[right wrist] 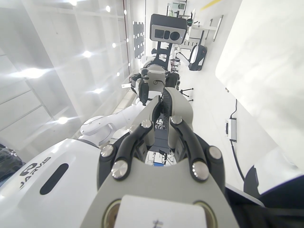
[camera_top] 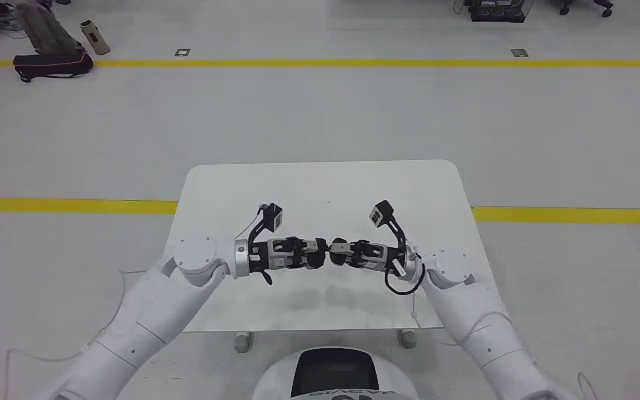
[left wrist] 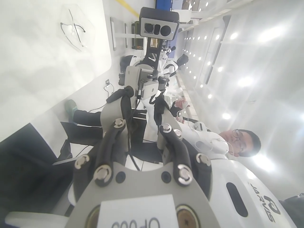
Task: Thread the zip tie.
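Where right claw (right wrist: pixel 163 98), pinched shut apparently on thin black plastic zip tie (left wrist: pixel 129 129), faces left claw (left wrist: pixel 140 99), tie lies lengthwise between left's parted, empty fingers.

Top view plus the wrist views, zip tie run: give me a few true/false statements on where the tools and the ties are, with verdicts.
1. The left tool and the right tool face each other close together over the table. True.
2. The two tools sit at opposite ends of the table. False: they meet near the middle of its near side.
3. Thin black zip ties lie in a clear tray on the table. True.
4. The tabletop is dark wood. False: it is plain white.
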